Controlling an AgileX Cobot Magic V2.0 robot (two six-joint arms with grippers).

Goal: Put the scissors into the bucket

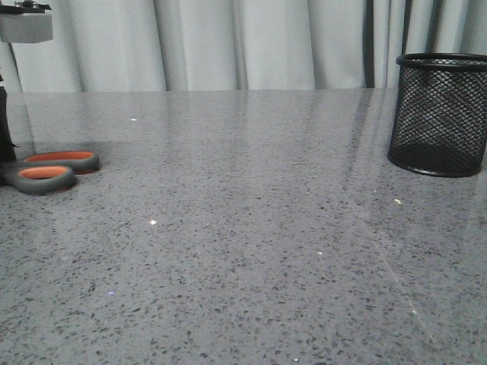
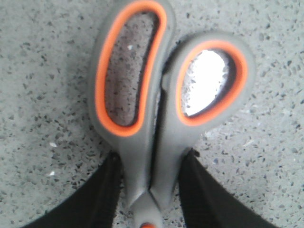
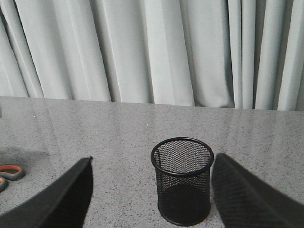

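The scissors [image 1: 49, 169] lie flat on the grey speckled table at the far left, their orange-lined loop handles pointing right. In the left wrist view the scissors [image 2: 142, 156] fill the frame. My left gripper [image 2: 154, 159] has its black fingers [image 2: 102, 194] pressed against both sides of the handle shanks just below the loops, with the scissors still on the table. The black mesh bucket [image 1: 439, 114] stands upright at the far right. My right gripper [image 3: 153, 161] is open and empty, the bucket [image 3: 183, 183] standing ahead between its fingers, apart from them.
Pale curtains hang behind the table's far edge [image 1: 228, 90]. A dark part of the left arm [image 1: 6, 133] shows at the left border, with a grey block [image 1: 27, 24] above it. The scissors' handles also show in the right wrist view [image 3: 10, 172].
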